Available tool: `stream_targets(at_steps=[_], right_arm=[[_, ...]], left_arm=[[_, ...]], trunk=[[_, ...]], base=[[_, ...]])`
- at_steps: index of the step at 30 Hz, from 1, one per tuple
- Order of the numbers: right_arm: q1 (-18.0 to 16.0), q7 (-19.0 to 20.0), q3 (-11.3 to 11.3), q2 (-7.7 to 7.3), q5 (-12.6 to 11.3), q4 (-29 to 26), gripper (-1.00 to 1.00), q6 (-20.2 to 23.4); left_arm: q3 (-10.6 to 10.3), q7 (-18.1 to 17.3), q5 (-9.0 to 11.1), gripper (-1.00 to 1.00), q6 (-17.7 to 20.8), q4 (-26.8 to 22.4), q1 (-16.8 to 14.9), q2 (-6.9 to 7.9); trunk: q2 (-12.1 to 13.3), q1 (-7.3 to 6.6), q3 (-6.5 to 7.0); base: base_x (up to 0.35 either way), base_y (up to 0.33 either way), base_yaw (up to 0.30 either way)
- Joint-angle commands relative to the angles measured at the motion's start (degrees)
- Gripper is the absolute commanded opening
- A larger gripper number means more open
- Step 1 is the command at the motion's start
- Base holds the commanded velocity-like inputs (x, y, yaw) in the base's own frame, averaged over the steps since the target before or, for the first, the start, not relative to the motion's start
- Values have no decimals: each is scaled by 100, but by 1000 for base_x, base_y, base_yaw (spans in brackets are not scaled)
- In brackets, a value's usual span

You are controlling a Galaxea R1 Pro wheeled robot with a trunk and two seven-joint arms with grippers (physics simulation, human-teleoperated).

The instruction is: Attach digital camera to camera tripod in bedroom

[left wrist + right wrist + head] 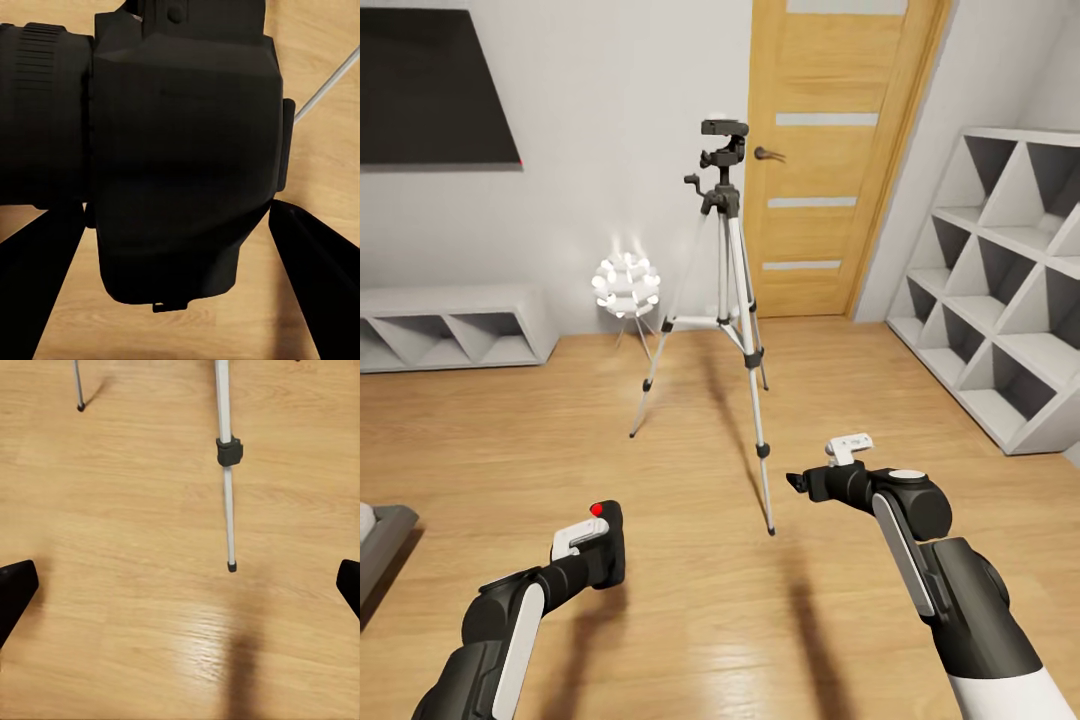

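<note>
No legible writing on digital camera (180, 150).

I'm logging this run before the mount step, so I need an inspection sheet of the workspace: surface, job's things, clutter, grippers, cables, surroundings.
Surface: light wood floor, bare around the stand.
Job's things: camera tripod upright on three spread legs, head bare; digital camera held low, left of the tripod.
Clutter: white spiky ball lamp behind and left of the tripod, apart from it.
Grippers: left gripper shut on the digital camera; right gripper with jaws wide apart, holding nothing, above the floor near the tripod's nearest foot.
Cables: nothing seen.
Surroundings: wooden door behind the tripod, grey shelf unit at right, low grey shelf and dark panel at left.
</note>
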Motion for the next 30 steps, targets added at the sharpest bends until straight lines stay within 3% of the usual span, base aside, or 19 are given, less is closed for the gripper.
stream_targets(at_steps=[1, 11, 30], right_arm=[[-2, -36, 4, -5, -54, -4, 100, 24], [-12, -27, -36, 6, -53, -4, 100, 24], [-4, -24, -112, 33, -55, -4, 100, 24]], left_arm=[[17, -22, 11, -100, 32, -4, -4, -7], [3, -21, -3, -100, 25, 7, -3, -9], [2, -21, -2, -100, 29, 9, -3, -9]], trunk=[[39, -23, 14], [440, -243, 208], [1202, -660, 718]], base=[[0, 0, 8], [0, 0, 2], [0, 0, 0]])
